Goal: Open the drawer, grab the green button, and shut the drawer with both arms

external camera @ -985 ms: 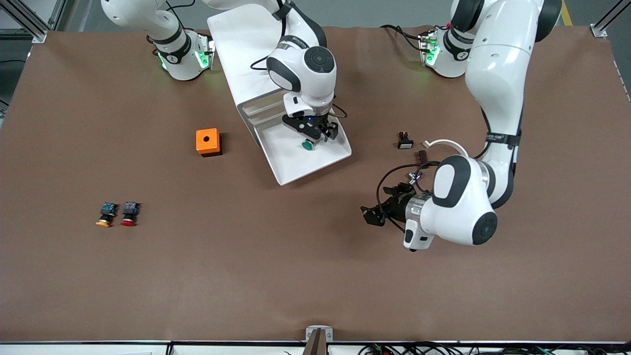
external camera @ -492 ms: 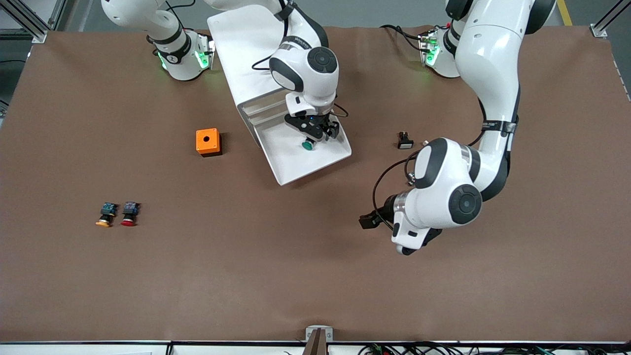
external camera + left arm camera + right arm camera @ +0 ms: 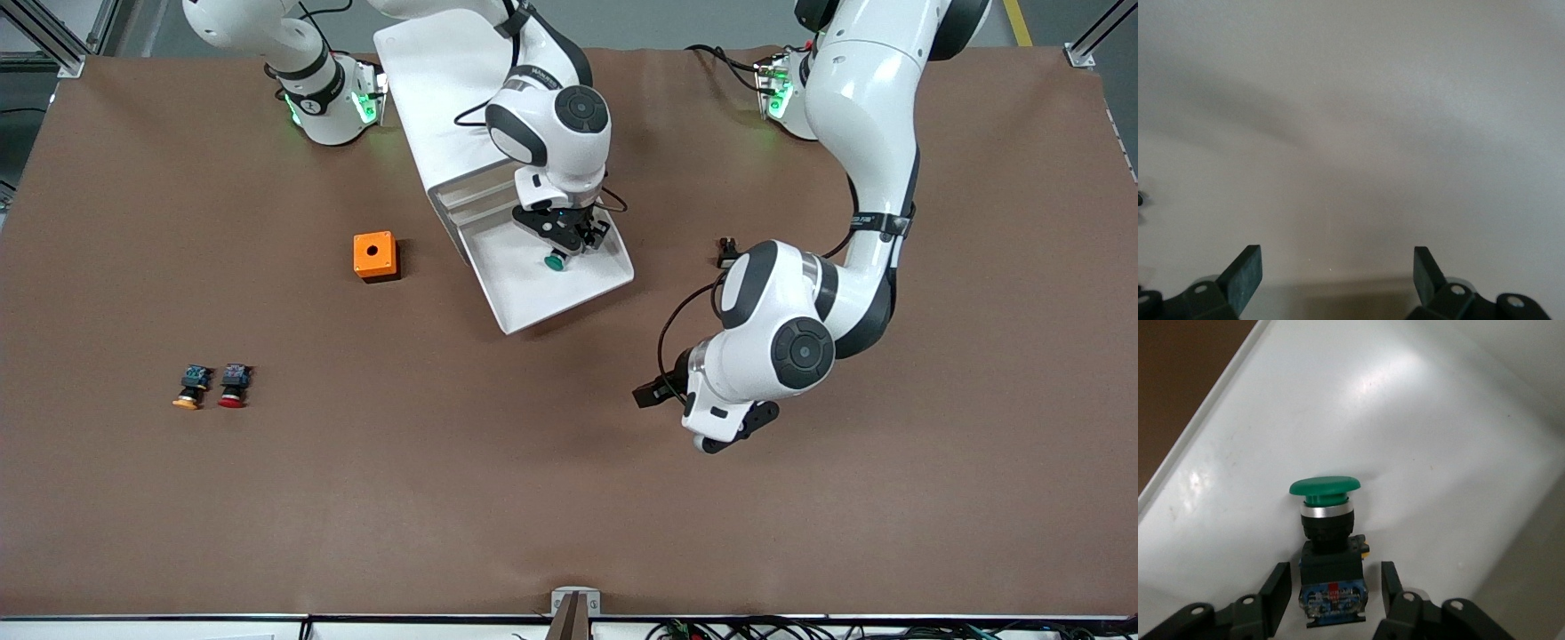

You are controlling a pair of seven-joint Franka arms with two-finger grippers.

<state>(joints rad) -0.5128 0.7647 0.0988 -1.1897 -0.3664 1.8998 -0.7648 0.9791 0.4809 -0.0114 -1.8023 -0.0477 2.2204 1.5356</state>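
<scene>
Robotics lab, two white arms (image 3: 853, 133) bolted to a brown-covered table (image 3: 444, 498), aluminium frame posts (image 3: 53, 36), cables (image 3: 711, 629) along the edge

left gripper (image 3: 1335, 280): raised, fingers wide apart | right gripper (image 3: 1331, 593): pointing down, fingers parted

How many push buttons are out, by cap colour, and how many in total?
Green: 1, the button in the open drawer, between the right gripper jaws, not yet clamped.
Red: 1, on the table toward the right arm's end.
Yellow-orange: 1, beside the red one.
Total: 3.
</scene>
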